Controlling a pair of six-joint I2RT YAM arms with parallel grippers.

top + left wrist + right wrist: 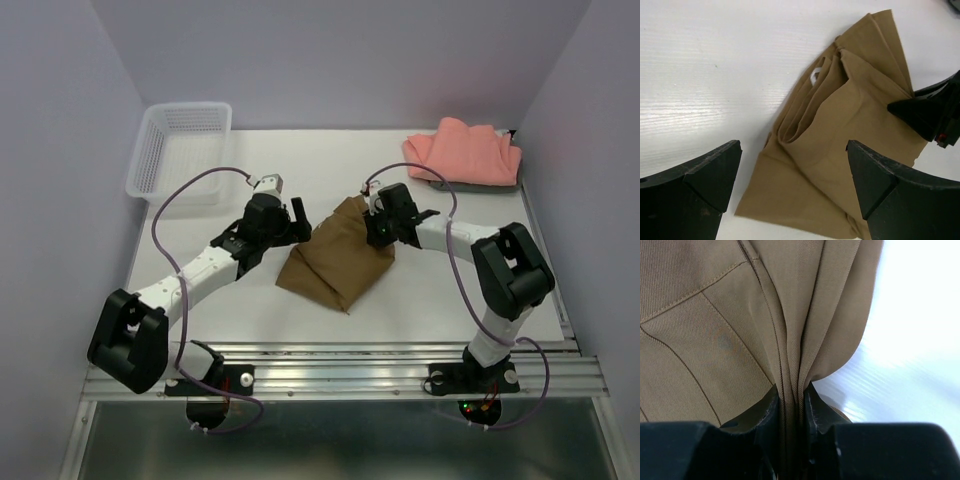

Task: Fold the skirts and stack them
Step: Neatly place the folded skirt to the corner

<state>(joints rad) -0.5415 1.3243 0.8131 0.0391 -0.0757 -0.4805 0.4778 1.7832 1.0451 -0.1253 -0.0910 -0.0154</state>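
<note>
**At the middle of the table, the right claw is clenched on the olive-brown skirt**

On the white table (300, 160), between the two arms, the olive-brown skirt (338, 262) lies folded into a rough wedge. Its narrow end points toward the far wall and its broad end toward the arm bases. The right gripper (790, 405) is at the skirt's right edge near the narrow end, and its jaws are pinched tight on a bunch of pleats. The right wrist view shows several layers of cloth squeezed between the two black fingers, with the fabric fanning out above them.

The left gripper (792, 155) is released, its jaws spread wide and nothing between them. It hangs just beside the skirt's left edge. In its own camera the folded cloth lies below the gap between the fingers, and a small white label (815, 76) peeks out of the folds. Whether the fingertips touch the fabric cannot be told.

At the far right corner the salmon-pink skirt (465, 150) sits folded on top of the grey skirt (452, 184), of which only a thin edge shows. A white mesh basket (150, 150) stands at the far left corner, well apart from the skirts.
</note>
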